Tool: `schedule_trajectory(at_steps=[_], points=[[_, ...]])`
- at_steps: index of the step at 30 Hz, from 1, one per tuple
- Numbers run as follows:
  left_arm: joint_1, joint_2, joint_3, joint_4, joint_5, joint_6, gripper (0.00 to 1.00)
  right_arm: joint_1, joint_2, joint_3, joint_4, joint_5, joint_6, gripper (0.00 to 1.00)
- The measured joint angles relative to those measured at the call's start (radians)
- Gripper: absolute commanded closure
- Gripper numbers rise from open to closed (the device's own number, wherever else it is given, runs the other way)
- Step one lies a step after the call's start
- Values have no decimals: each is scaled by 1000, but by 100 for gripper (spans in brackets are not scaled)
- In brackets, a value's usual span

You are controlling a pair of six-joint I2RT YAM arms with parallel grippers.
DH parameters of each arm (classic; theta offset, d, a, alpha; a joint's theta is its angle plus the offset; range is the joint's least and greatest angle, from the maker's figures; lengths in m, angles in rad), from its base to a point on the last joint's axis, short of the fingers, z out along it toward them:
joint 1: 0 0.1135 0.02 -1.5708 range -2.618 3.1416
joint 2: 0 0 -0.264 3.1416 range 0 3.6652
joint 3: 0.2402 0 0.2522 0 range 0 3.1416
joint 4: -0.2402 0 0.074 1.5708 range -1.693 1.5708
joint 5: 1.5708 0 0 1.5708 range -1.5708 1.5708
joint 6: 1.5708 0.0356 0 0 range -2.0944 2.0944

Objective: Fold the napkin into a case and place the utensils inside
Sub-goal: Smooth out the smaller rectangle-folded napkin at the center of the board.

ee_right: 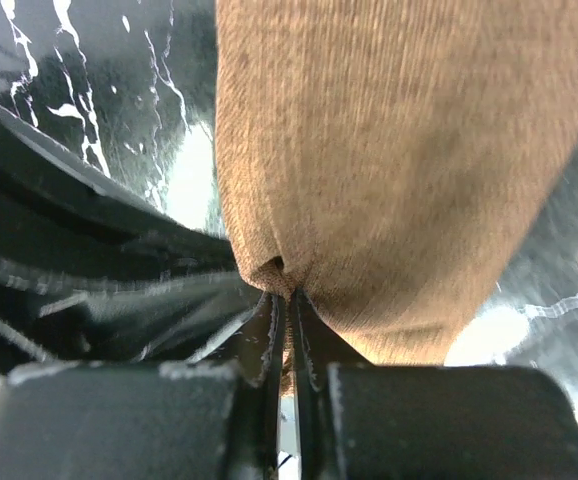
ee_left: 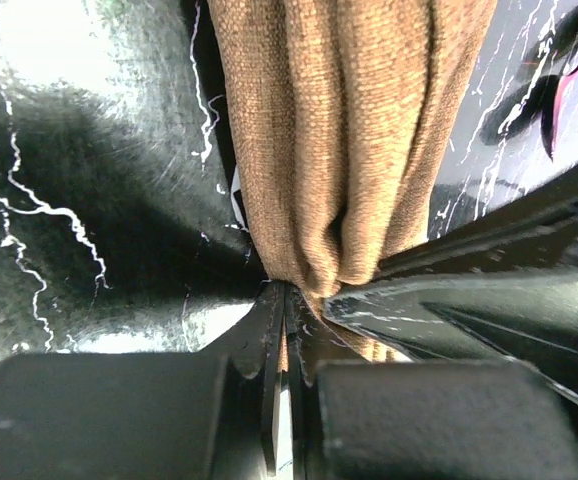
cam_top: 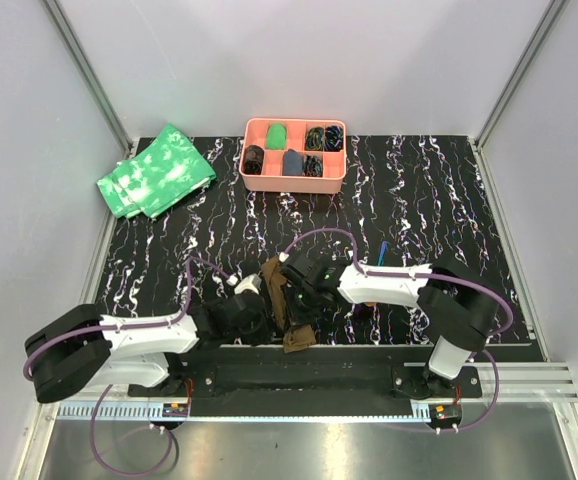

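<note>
Top external: I hold the napkin (cam_top: 296, 338), long axis twelve-to-six, pinched tight by left end effector (ee_left: 284, 292) at nine o'clock, right end effector (ee_right: 284, 295) at three.

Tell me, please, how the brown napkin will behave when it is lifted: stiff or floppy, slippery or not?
Probably floppy: the napkin bunches into soft folds where the left claw pinches it. Likely light, since the right claw seems to hold it by a small pinch only. The coarse weave suggests it will not slip easily.
</note>
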Motion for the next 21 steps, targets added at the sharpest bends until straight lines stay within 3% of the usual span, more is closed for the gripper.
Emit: schedule_trajectory(at_steps=[5, 10, 16, 21], points=[[-5, -34, -7, -32, -3, 2, 93, -10, 47, -37, 90, -32, 15, 92], [12, -195, -20, -131, -32, 6, 90, -31, 61, -67, 187, -93, 32, 92], [247, -357, 3, -208, -12, 88, 90, -44, 76, -93, 277, -144, 40, 91], [405, -227, 99, -190, 72, 181, 93, -45, 81, -102, 311, -157, 46, 90]])
